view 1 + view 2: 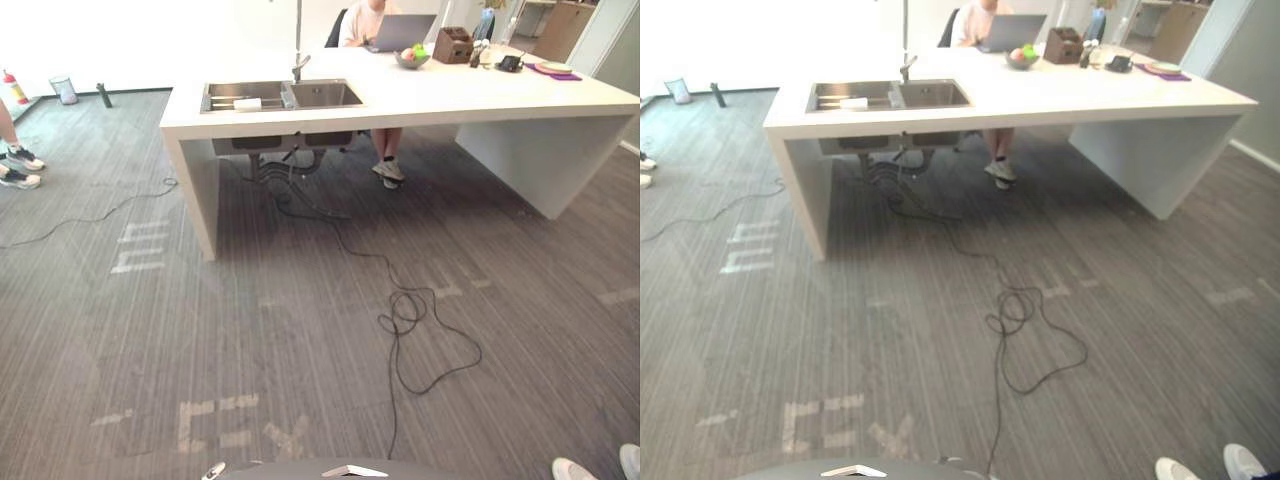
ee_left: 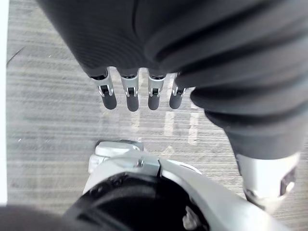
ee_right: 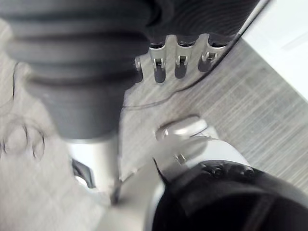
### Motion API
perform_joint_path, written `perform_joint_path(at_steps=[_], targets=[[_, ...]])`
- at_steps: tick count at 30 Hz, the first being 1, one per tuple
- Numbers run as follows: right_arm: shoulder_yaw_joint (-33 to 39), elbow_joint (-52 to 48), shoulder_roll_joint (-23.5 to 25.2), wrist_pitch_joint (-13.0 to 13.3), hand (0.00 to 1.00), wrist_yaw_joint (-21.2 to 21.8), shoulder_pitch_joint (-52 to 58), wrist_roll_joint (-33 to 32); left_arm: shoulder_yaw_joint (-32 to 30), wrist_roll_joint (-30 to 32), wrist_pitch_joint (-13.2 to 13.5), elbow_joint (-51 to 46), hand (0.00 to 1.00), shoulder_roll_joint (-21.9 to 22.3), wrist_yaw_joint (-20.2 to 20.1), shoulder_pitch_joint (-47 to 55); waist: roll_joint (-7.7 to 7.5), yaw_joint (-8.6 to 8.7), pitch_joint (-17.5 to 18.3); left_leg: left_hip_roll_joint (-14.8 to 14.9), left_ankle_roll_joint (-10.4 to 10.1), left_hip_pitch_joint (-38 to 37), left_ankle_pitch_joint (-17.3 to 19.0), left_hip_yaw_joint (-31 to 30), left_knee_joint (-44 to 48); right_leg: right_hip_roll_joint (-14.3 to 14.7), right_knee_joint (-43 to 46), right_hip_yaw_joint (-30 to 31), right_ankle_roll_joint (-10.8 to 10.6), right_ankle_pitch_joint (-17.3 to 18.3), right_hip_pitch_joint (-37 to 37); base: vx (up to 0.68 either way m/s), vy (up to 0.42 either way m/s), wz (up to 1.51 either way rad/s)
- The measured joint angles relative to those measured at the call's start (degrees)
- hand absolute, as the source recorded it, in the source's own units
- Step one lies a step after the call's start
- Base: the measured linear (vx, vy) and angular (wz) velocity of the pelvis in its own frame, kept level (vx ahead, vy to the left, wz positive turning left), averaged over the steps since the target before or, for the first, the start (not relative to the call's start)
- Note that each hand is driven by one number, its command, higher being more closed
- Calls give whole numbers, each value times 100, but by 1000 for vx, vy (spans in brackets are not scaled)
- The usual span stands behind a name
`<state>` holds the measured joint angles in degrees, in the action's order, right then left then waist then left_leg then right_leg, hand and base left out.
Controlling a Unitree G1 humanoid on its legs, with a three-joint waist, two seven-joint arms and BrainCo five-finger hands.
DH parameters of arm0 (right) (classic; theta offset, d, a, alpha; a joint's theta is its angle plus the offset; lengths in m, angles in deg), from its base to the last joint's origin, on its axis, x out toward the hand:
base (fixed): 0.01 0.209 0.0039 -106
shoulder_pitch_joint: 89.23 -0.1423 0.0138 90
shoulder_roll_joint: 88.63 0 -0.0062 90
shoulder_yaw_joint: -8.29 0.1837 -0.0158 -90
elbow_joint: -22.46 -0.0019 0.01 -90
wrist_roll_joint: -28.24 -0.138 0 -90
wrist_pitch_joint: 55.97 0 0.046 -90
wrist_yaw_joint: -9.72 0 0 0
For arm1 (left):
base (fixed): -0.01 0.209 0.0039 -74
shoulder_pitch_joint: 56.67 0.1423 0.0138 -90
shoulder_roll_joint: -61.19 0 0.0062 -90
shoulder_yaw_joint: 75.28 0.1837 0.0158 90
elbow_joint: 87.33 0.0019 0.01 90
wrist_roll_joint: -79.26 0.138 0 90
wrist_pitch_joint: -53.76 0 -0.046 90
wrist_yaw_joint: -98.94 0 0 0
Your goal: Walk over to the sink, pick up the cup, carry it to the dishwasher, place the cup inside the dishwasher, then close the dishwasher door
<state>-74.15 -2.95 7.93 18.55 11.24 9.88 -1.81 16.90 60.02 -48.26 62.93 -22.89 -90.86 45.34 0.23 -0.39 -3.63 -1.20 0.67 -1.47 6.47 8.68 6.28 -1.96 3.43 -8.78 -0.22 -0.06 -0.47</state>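
The fingers (image 2: 131, 96) of the left hand (image 2: 155, 92) hang straight and loose, holding nothing. The right hand (image 3: 180, 65) is likewise slack and empty above the grey floor (image 1: 300, 330). Well ahead across that floor stands the white counter (image 1: 450, 95) with its steel sink (image 1: 325, 95). A small white object (image 1: 247, 103) in the sink's left basin is probably the cup, though it is too small to confirm. By this evidence the task has barely begun: the approach is unfinished, and the pick-up, carry, loading and door closing all remain.

Faded floor markings (image 1: 215, 425), possibly letters; nothing legible.
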Motion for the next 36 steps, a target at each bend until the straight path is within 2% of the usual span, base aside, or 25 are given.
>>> perform_joint_path(at_steps=[4, 9, 11, 12, 14, 18, 23, 27, 28, 31, 36], targets=[[169, 7, 14, 182, 0, 118, -16, 129, -44, -322, -32, 113, 0, 33, -368, -6, 19, -6, -141, 21, -47, -321, -330, 220, -568, 36, -734, -145, -50, -341, 410, 29, 4, 1], [166, -14, 26, 479, 0, 175, -65, 224, -90, -590, -101, 133, 0, 63, -685, -9, 11, -17, -177, 44, -23, -623, -382, 255, -756, 92, -845, -163, -114, -352, 582, 94, 10, -3], [164, -11, 41, 545, 0, 176, -113, 400, -93, -721, -112, 148, 0, 51, -686, -18, 27, -19, -202, 51, -15, -674, -386, 254, -761, 99, -846, -188, -125, -344, 642, 69, 14, 1], [160, -10, 44, 555, 0, 175, -129, 470, -94, -745, -137, 148, 0, 45, -649, -19, -25, -20, -230, 53, -23, -698, -381, 248, -777, 101, -847, -242, -128, -342, 650, 43, 13, 4], [161, -13, 42, 555, 0, 175, -154, 472, -93, -731, -144, 148, 0, 45, -549, -32, 5, -40, -228, 52, -22, -762, -386, 253, -846, 103, -848, -315, -129, -342, 672, 0, 0, 0], [160, -14, 43, 497, 0, 176, -165, 464, -104, -401, -140, 171, 0, 37, -413, -98, -36, -54, -260, 46, -40, -829, -380, 257, -887, 97, -849, -418, -139, -336, 736, -20, 1, 0], [162, -12, 39, 374, 0, 179, -172, 437, -101, -420, -154, 225, 0, 25, -243, -121, -61, -65, -280, 46, -48, -847, -413, 271, -955, 97, -851, -442, -189, -286, 741, -73, -8, -1], [276, 82, 41, -52, 0, 158, -124, -658, -113, -718, -367, 304, 0, -8, -14, -135, -92, -56, -299, 55, -46, -841, -411, 313, -978, 104, -851, -414, -170, -265, 731, -40, -1, -4], [360, 165, 48, -110, 0, 162, -128, -749, -142, -833, -386, 355, 0, -6, 20, -146, -92, -52, -299, 58, -48, -855, -412, 351, -1006, 110, -851, -391, -169, -265, 722, -3, 8, -14], [578, 182, 114, -118, 0, 215, -106, -771, -213, -1095, -423, 457, 0, -1, 110, -156, -109, -40, -309, 68, -45, -876, -410, 432, -1048, 129, -850, -299, -167, -267, 704, 35, 16, -14], [726, 213, 186, -89, 0, 337, -95, -635, -456, -1106, -420, 569, 0, 13, 83, -174, -169, -43, -374, 69, -32, -969, -400, 558, -1046, 143, -849, -216, -122, -304, 679, 46, 17, -12]])
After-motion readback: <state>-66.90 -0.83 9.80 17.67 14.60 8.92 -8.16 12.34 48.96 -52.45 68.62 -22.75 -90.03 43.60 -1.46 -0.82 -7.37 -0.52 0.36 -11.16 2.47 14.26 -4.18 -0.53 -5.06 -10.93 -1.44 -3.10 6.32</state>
